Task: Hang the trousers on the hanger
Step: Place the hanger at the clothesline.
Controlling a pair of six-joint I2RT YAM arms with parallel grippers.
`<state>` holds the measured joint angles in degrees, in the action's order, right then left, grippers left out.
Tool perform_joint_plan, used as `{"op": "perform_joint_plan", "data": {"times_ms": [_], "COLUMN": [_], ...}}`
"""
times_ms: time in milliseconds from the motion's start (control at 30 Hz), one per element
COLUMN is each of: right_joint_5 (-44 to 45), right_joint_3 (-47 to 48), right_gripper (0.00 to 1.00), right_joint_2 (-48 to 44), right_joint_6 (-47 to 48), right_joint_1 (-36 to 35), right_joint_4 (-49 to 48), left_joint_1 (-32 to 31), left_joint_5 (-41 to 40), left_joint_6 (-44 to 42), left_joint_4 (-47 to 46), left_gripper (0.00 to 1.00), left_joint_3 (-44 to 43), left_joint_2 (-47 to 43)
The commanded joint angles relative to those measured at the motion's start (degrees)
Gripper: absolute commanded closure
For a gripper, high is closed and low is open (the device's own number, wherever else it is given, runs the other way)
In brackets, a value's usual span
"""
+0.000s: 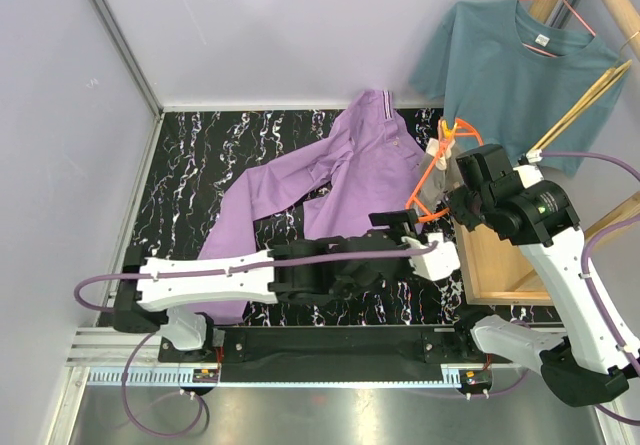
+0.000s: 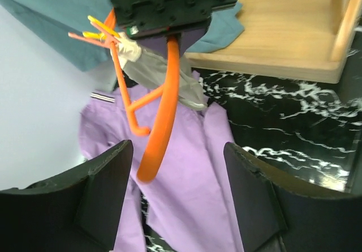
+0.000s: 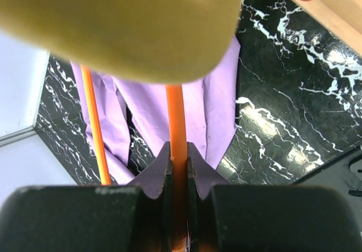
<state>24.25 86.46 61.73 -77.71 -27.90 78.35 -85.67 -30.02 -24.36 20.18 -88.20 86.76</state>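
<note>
The trousers [image 1: 300, 180] are plain lilac over the legs, and the left wrist view shows a white-and-dark striped band at the waist. Under them the worktop [image 1: 190, 165] is black, veined with white like marble. The orange hanger [image 2: 164, 105] is a bright, even orange, and it sits between the right arm's black fingers [image 3: 150, 178]. Beside its top a few thin tips may belong to the yellow hanger [image 2: 97, 30], though the clutter there makes that hard to confirm. The shirt [image 1: 510, 75] is a solid teal. The left arm's fingers [image 2: 104, 184] are black too. The box [image 1: 495, 255] is pale wood. The arm shells [image 1: 210, 275] are white, with purple cables [image 1: 95, 290].
</note>
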Motion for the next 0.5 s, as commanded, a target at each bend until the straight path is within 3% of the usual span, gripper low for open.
{"op": "perform_joint_plan", "data": {"times_ms": [0, 167, 267, 300, 433, 467], "right_joint_5": [-0.69, -2.98, -3.33, -3.51, -4.03, -4.21], "right_joint_3": [0.91, 0.12, -1.02, -1.46, -1.55, -1.55], "right_gripper": [1.00, 1.00, 1.00, 1.00, 0.98, 0.94], "right_joint_2": [-0.65, -1.00, -1.88, -2.14, -2.41, -2.67], "right_joint_6": [-1.39, -1.39, -1.39, -1.39, -0.86, 0.01], "right_joint_1": [0.13, 0.21, 0.13, 0.13, 0.13, 0.13], "right_joint_4": [0.14, 0.05, -0.56, -0.65, -1.00, -1.61], "left_joint_1": [-0.64, -0.73, -0.73, -0.73, -0.73, -0.64], "left_joint_5": [-4.51, -10.66, -13.65, -14.62, -15.06, -15.15], "left_joint_6": [-8.33, -14.65, -16.76, -17.03, -16.69, -15.90], "left_joint_4": [-4.80, -9.63, -12.53, -13.32, -14.21, -14.30], "left_gripper": [0.31, 0.38, 0.60, 0.75, 1.00, 1.00], "left_joint_3": [-3.46, -2.68, -2.59, -2.85, -2.32, -2.24], "left_joint_2": [2.53, 5.52, 6.57, 6.75, 6.58, 6.32]}}
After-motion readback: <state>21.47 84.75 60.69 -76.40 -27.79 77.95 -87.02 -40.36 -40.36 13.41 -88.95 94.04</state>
